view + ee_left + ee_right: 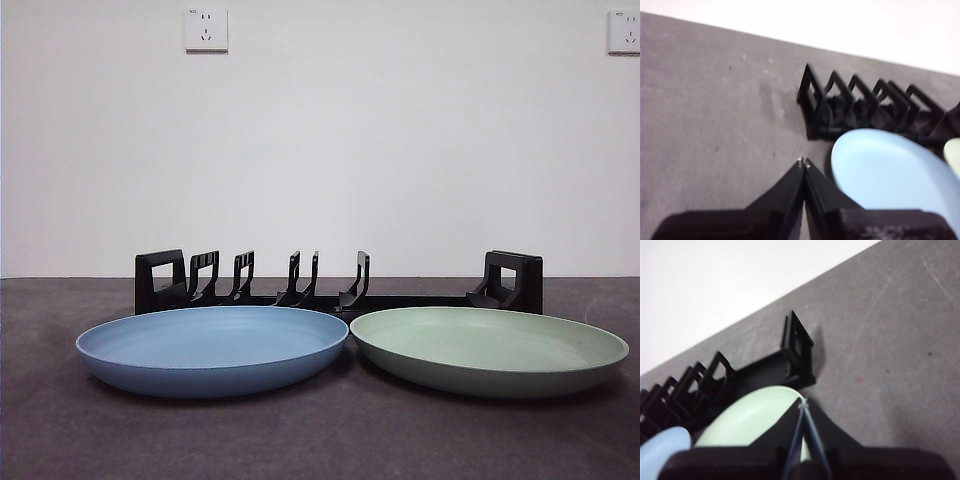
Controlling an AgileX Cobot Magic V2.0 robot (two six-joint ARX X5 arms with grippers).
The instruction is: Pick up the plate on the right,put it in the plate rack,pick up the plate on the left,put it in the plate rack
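Note:
A blue plate [212, 348] lies flat on the dark table at the left, and a green plate [489, 349] lies flat at the right, their rims almost touching. Behind both stands the long black plate rack [338, 283] with upright curved prongs and blocky looped ends. Neither arm shows in the front view. My left gripper [803, 162] is shut, hovering beside the blue plate [890, 172] and short of the rack [865, 105]. My right gripper [803, 403] is shut too, its tips short of the green plate [747, 420], well away from the rack.
The grey table [320, 440] runs to a white wall with two sockets [206, 29]. Bare tabletop lies to the outer side of each plate, as the left wrist view [715, 110] and right wrist view [890, 340] show.

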